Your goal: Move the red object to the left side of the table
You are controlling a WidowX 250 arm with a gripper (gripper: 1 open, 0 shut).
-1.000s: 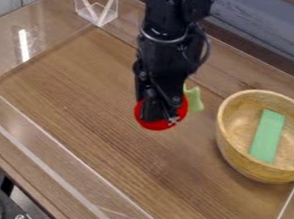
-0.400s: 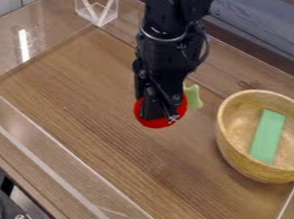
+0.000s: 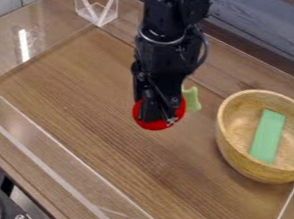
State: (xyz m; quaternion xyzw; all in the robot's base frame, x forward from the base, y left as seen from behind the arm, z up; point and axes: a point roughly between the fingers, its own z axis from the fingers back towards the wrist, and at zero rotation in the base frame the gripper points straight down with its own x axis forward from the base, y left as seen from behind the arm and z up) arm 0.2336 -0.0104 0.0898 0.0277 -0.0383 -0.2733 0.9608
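The red object [image 3: 150,119] is a small round red toy with a pale green leafy tip [image 3: 191,95], resting on the brown wood-grain table [image 3: 96,105] near its middle. My black gripper [image 3: 155,110] points straight down over it, jaws shut on the red object, so only the toy's lower rim and green tip show. The arm hides the rest of the toy.
A wooden bowl [image 3: 232,142] stands to the right with a flat green block [image 3: 268,134] inside. Low clear acrylic walls [image 3: 39,139] edge the table. A clear bracket [image 3: 95,9] sits at the back left corner.
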